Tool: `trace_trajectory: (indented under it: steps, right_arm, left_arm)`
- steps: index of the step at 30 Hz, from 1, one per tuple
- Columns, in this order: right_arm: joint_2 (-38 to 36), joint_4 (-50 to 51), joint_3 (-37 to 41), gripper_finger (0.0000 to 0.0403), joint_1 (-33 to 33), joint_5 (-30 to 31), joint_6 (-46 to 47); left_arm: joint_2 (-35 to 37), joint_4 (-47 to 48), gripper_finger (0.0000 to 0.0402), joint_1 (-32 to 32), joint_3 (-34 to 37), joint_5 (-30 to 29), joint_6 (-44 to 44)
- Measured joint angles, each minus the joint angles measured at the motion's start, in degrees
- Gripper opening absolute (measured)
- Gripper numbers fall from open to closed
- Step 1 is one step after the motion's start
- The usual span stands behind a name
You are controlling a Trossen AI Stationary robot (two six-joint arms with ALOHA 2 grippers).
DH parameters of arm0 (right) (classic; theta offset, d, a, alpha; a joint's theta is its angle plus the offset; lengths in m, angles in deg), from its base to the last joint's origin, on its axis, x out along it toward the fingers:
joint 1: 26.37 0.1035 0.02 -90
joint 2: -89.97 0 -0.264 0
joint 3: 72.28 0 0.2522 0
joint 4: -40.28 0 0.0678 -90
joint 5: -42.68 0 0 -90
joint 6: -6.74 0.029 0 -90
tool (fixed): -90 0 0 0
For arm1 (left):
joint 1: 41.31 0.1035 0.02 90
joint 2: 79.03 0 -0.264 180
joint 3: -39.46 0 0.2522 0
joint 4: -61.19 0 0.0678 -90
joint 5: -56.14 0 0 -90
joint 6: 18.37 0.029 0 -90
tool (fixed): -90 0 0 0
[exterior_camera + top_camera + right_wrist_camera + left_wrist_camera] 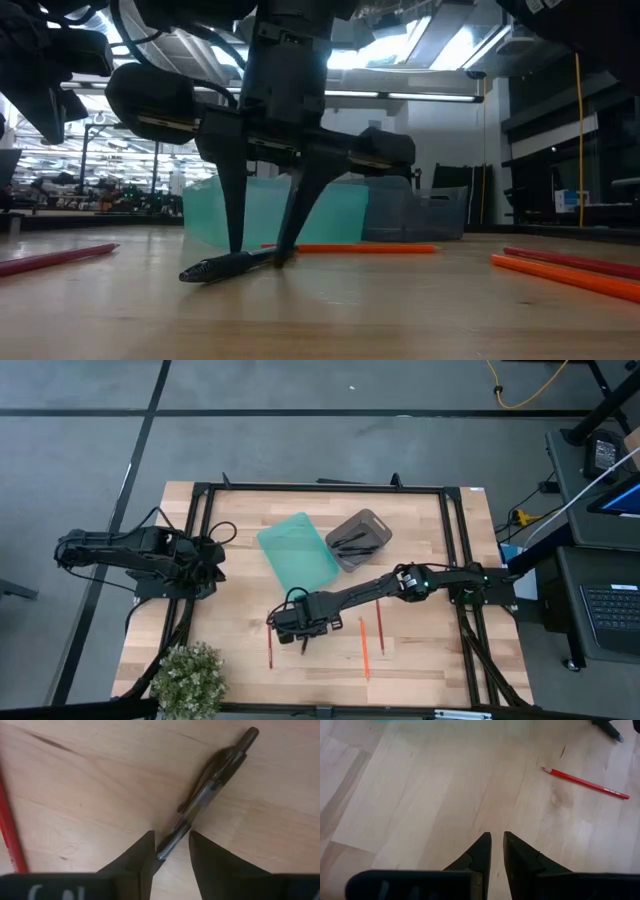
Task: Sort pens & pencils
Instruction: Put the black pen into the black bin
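A black pen (210,785) lies flat on the wooden table (240,610) near its middle. My right gripper (170,837) points down over the pen's near end, open, with one finger on each side of it (262,255); I cannot tell whether either finger touches it. Four orange-red pencils lie on the table: one (270,650) to the gripper's left, one behind it and two (363,647) (380,635) to its right. My left gripper (496,836) hangs over the table's left side (205,565), its fingers a narrow gap apart with nothing between them.
A teal bin (298,550) and a grey bin (358,538) holding dark pens stand at the far middle of the table. A potted plant (190,675) sits at the near left corner. A black frame (320,488) runs along the table's far edge and sides.
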Motion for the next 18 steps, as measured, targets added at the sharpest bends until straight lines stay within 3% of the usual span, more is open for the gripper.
trace_trajectory:
  steps: [10,18]
  right_arm:
    - [0.3,2.7,0.0,0.0117,0.3,0.1,-1.0]
    - [0.3,4.8,0.0,0.0043,0.4,0.5,-7.0]
  left_arm:
    - [0.0,0.0,0.0043,0.0,0.0,0.0,-0.3]
    - [0.0,0.0,0.0043,0.0,0.0,2.0,-1.6]
